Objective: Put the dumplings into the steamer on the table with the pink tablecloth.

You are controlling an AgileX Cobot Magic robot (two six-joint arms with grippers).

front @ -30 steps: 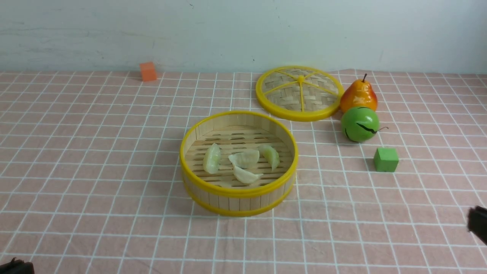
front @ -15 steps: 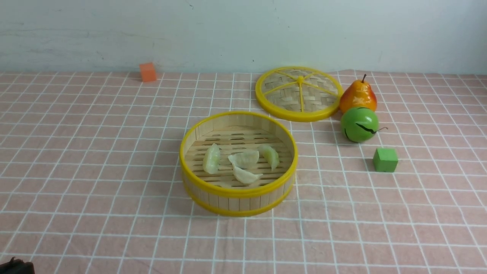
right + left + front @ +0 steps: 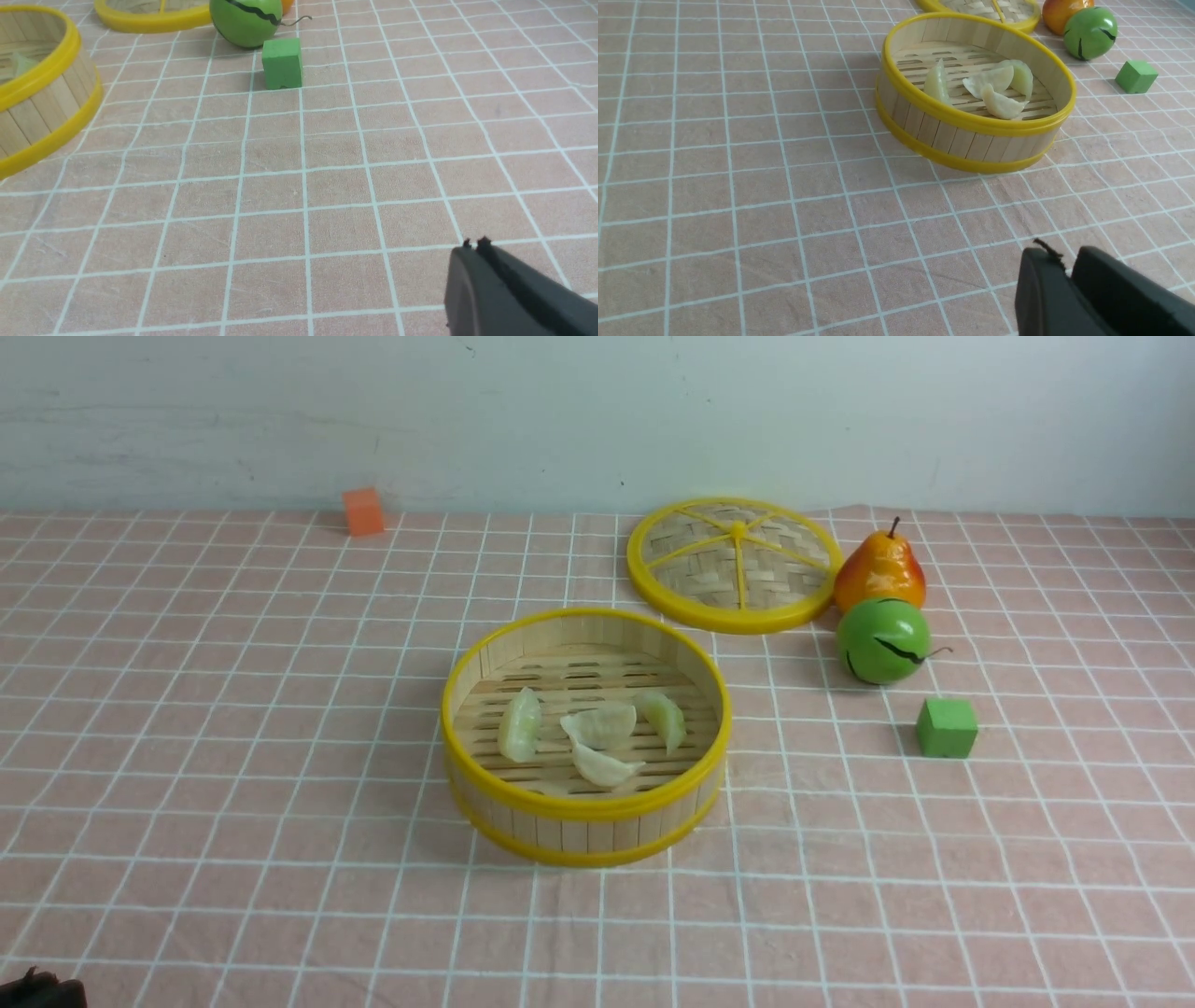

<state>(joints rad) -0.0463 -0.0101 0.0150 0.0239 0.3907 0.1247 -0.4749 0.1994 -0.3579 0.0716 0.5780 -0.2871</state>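
The steamer (image 3: 583,833) stands at the middle of the table, on the pink tablecloth (image 3: 233,709). Several pale dumplings (image 3: 600,723) lie on its slatted floor, also seen in the left wrist view as dumplings (image 3: 987,84) inside the steamer (image 3: 971,140). My left gripper (image 3: 1066,256) hangs well above bare cloth well short of the steamer, its fingers almost together with nothing between them. Only a dark scrap of it (image 3: 37,989) shows at the front view's bottom left corner. My right gripper (image 3: 473,245) is shut and empty over bare cloth, out of the front view.
The flat woven lid (image 3: 735,565) lies behind the steamer to the right. Beside it stand a pear (image 3: 879,569), a green round fruit (image 3: 882,641) and a green cube (image 3: 946,728). An orange cube (image 3: 363,511) sits by the back wall.
The right gripper, at the front view's right edge a second ago, has drawn back out of that view. The steamer and dumplings have not moved.
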